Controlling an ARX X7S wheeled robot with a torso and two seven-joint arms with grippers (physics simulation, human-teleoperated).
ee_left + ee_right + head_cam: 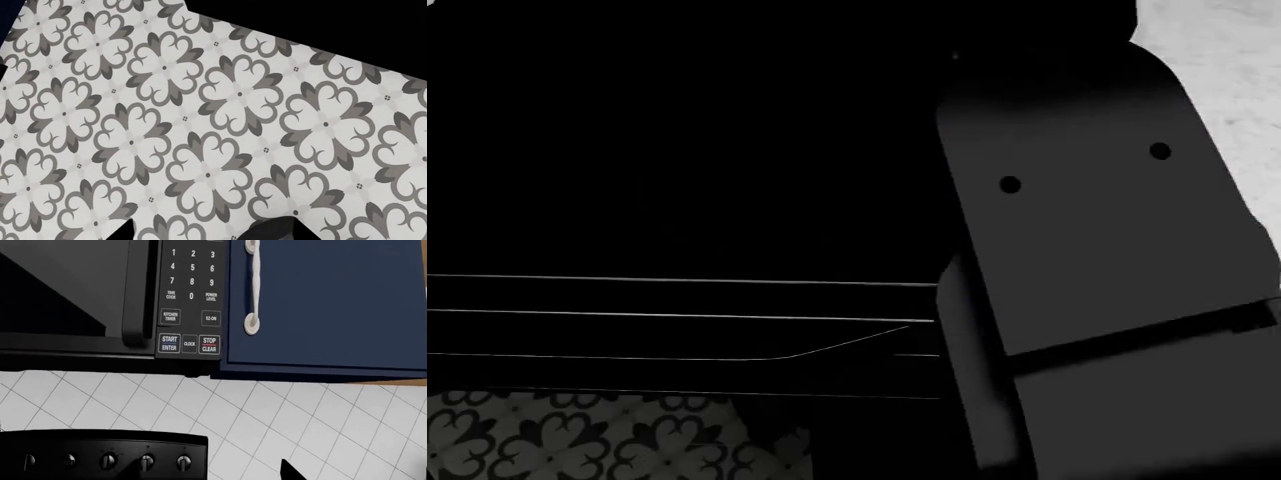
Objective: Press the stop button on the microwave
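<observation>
White diagonal wall tile [280, 425] fills the backdrop, and above it hangs the microwave [80, 295], its STOP/CLEAR button [209, 344] at the keypad's bottom corner, just beside a blue cabinet [333, 305] (white handle [251, 287] alongside). Stove knobs [147, 461] sit below. Neither gripper's fingers show clearly, so their opening can't be told. Left wrist sees mostly patterned floor [213, 120].

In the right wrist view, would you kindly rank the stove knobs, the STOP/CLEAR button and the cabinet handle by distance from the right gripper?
1. Stove knobs, low on the range panel.
2. STOP/CLEAR button, bottom corner of the microwave keypad.
3. Cabinet handle, on the blue door beside the keypad; close to the button's distance.
</observation>
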